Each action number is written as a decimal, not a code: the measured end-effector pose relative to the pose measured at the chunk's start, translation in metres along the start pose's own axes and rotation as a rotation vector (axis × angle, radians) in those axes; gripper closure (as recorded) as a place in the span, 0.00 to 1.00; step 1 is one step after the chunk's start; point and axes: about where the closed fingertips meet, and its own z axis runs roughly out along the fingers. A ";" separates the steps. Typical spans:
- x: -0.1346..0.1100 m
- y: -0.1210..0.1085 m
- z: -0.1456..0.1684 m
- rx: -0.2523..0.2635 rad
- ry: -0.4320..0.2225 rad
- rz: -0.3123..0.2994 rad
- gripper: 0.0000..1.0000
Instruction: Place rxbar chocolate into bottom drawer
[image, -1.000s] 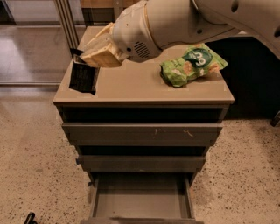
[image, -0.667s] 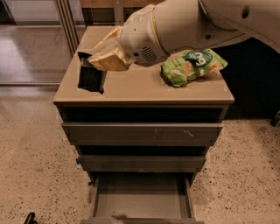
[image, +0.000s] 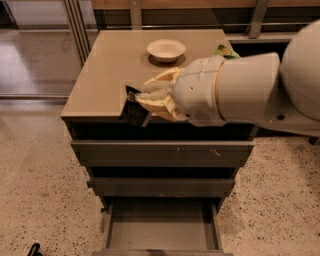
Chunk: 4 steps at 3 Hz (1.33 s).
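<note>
One small black object (image: 34, 248) lies on the speckled floor at the 7 o'clock corner of my view, cut off too much for me to identify. To its right stands the cabinet, its tan counter (image: 105, 70) bare along the left side. At the counter's front edge, a little left of centre, hangs the rxbar chocolate (image: 133, 109), its black wrapper tilted and overlapping the edge, with the lower end against the dark gap beneath. My gripper (image: 141, 98) is at the bar's 3 o'clock side, and my cream fingers (image: 159, 83) are closed narrowly on the wrapper, holding it. Straight below, at 6 o'clock from the bar, are two shut grey drawer fronts, the top drawer (image: 160, 152) and the middle drawer (image: 160, 186). Under them the bottom drawer (image: 160, 232) is pulled out, showing its plain grey floor. At 12 o'clock from my gripper a pale bowl (image: 166, 50) sits near the counter's back. A corner of a green snack bag (image: 223, 50) shows at the bowl's 3 o'clock. My white arm (image: 245, 90) fills the right side.
</note>
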 end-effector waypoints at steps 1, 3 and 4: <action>0.036 0.000 -0.015 0.083 0.001 0.029 1.00; 0.103 -0.009 0.000 0.129 -0.021 0.133 1.00; 0.125 -0.004 0.007 0.156 -0.003 0.168 1.00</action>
